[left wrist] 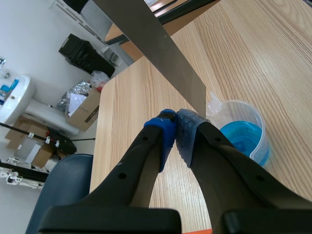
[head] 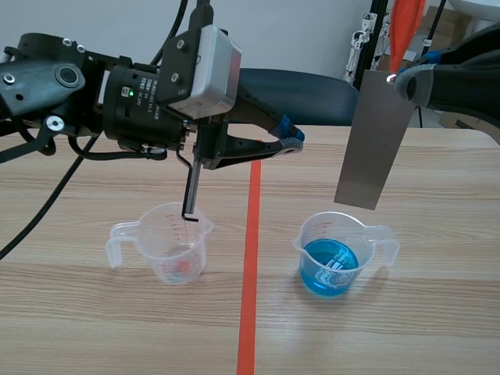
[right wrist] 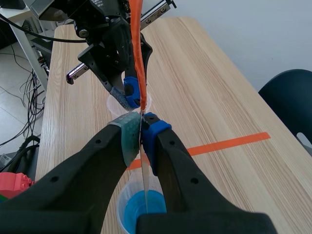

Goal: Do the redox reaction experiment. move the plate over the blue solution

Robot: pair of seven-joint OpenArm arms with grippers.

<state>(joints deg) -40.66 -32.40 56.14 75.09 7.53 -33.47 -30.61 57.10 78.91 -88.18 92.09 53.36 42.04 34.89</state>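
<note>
A grey metal plate [head: 373, 141] hangs upright from my right gripper [head: 406, 82], which is shut on its top end. Its lower edge hovers just above the far rim of a clear beaker of blue solution [head: 332, 256]. In the right wrist view the plate [right wrist: 145, 187] shows edge-on between the pads of the right gripper [right wrist: 141, 127], over the blue beaker [right wrist: 131, 210]. My left gripper [head: 291, 139] is raised left of the plate, shut on nothing. From the left wrist, the left gripper [left wrist: 175, 122] points toward the plate [left wrist: 161, 53] and the blue beaker [left wrist: 246, 136].
An empty clear beaker [head: 168, 250] with red marks stands left of the orange tape line [head: 250, 258], under the left arm. A thin dark bar [head: 191, 187] on that arm hangs down to its rim. A dark chair [head: 308, 94] sits beyond the table's far edge.
</note>
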